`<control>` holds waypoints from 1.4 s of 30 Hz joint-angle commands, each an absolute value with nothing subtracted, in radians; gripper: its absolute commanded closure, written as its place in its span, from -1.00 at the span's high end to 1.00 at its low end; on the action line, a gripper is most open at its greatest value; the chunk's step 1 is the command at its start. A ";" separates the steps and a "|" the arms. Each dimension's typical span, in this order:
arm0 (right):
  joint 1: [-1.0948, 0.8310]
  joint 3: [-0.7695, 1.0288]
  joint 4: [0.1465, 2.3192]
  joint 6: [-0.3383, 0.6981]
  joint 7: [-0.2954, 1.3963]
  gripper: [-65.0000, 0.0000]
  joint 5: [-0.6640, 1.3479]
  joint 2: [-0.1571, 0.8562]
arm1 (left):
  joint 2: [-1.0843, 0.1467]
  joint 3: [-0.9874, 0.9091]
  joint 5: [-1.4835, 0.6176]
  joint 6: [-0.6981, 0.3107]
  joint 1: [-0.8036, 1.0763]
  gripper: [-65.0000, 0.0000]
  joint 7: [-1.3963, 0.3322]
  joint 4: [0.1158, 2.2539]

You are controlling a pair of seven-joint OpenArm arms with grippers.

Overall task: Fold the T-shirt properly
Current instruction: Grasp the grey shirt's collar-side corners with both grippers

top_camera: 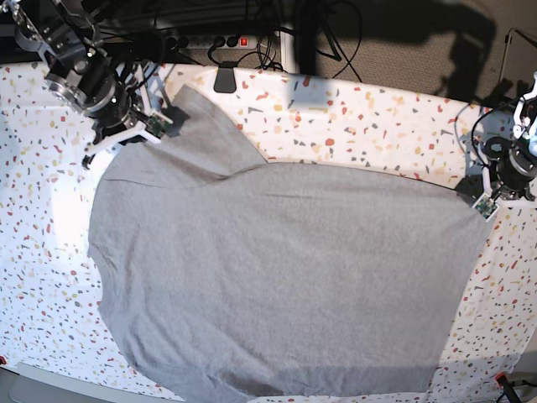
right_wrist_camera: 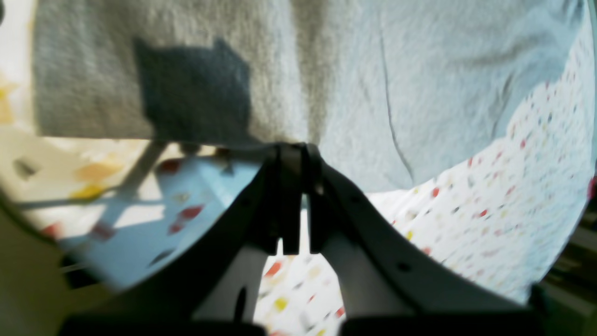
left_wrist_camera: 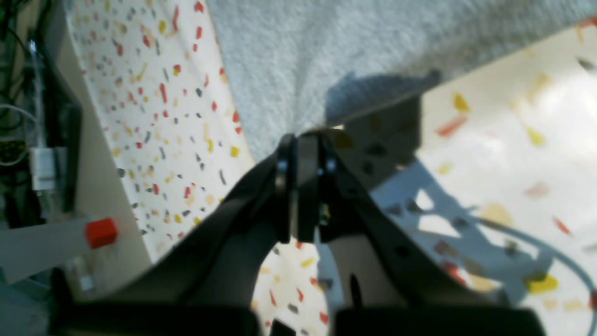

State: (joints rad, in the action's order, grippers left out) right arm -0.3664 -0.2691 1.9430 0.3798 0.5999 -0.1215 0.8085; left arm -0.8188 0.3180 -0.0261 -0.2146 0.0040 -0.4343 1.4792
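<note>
The grey T-shirt [top_camera: 277,277] lies spread plain side up across the speckled table [top_camera: 377,117] (a sleeve reaching the far edge), the left gripper [left_wrist_camera: 303,135] clamped on one corner and the right gripper [right_wrist_camera: 294,147] pinching another edge.

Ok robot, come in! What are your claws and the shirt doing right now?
Left gripper shut on T-shirt edge. Right gripper shut on its edge too. Shirt spread flat, plain side up. Nothing on the shirt.

Both pincers [left_wrist_camera: 303,140] [right_wrist_camera: 294,149] clamped tight.
</note>
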 commanded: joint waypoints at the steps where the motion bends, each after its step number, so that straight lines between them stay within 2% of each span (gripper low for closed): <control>1: -0.391 -0.233 1.977 0.379 0.593 -1.00 -0.119 0.826 | -0.844 0.307 -0.028 -0.205 0.004 -1.00 -0.435 1.508; 9: -0.660 -0.039 2.138 0.404 0.609 -1.00 -0.093 0.825 | -0.899 0.308 -0.112 -0.204 0.131 -1.00 -0.456 1.602; 14: -0.803 0.041 2.231 0.405 0.622 -1.00 -0.096 0.825 | -0.990 0.308 -0.168 -0.125 0.220 -1.00 -0.461 1.662; 18: -0.851 0.093 2.283 0.405 0.626 -1.00 -0.100 0.825 | -1.035 0.308 -0.165 -0.119 0.269 -1.00 -0.474 1.724; 21: -0.845 0.127 2.285 0.404 0.621 -1.00 -0.100 0.822 | -1.033 0.308 -0.165 -0.118 0.265 -1.00 -0.453 1.756; 27: -0.776 0.145 2.284 0.402 0.607 -1.00 -0.092 0.815 | -1.028 0.308 -0.133 -0.026 0.218 -1.00 -0.406 1.772; 36: -0.597 0.142 2.197 0.401 0.547 -1.00 -0.043 0.751 | -1.024 0.308 -0.137 -0.026 0.118 -1.00 -0.337 1.742; 39: -0.538 0.133 2.138 0.401 0.519 -1.00 -0.004 0.722 | -0.983 0.308 -0.160 -0.029 0.081 -1.00 -0.313 1.679; 42: -0.456 0.089 2.067 0.402 0.519 -1.00 0.004 0.690 | -0.915 0.308 -0.177 -0.091 0.030 -1.00 -0.284 1.598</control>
State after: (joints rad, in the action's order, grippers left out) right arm -0.4606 0.0811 2.0514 0.4137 0.5358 0.0086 0.6746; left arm -0.8917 0.3206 -0.1814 -0.1131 0.0444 -0.3016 1.5864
